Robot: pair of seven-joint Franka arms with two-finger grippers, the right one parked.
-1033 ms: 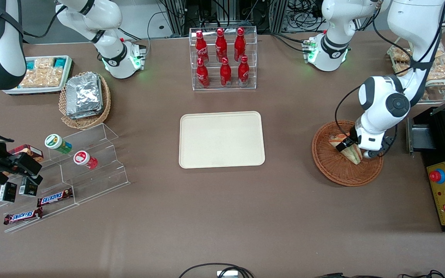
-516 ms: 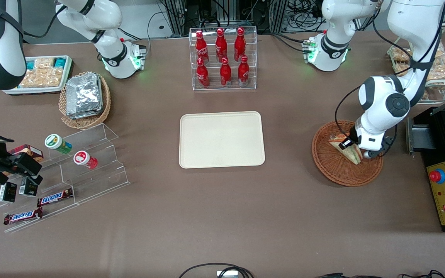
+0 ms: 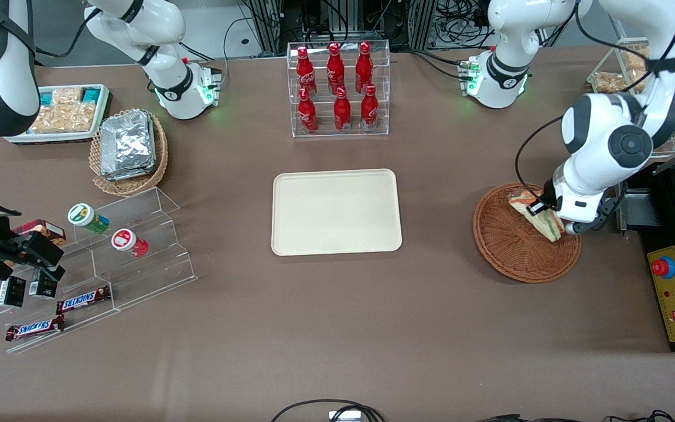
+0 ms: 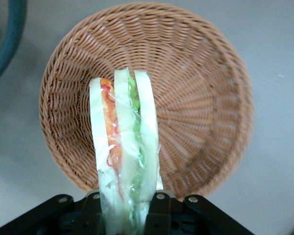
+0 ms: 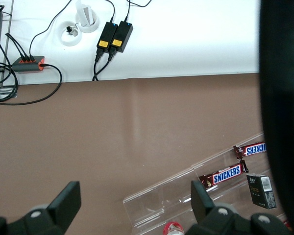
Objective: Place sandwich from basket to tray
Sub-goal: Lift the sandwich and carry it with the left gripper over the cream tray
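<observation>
A brown surface (image 3: 337,328) is seen from the front camera, with two robot arms mounted on the part of it farthest from that camera. The sandwich (image 3: 535,215), a wrapped wedge of white bread with green, red and orange filling, is held in the left arm's gripper (image 3: 542,218). The jaws are closed narrowly on the wedge, one against each bread face, as is shown in the wrist view, where the sandwich (image 4: 123,147) stands out between the black fingers (image 4: 159,205). The wedge is seen lifted clear above the reddish-brown wicker basket (image 3: 513,246), still over its middle. In the wrist view the woven floor of the basket (image 4: 201,98) lies bare under it.

The cream tray (image 3: 336,212) lies flat at the middle of the surface, well apart from the basket, and nothing is carried on it.

The grasp and the lift out of the basket are judged done. The sideways carry to the tray, the lowering onto it and the release are judged not yet done.
</observation>
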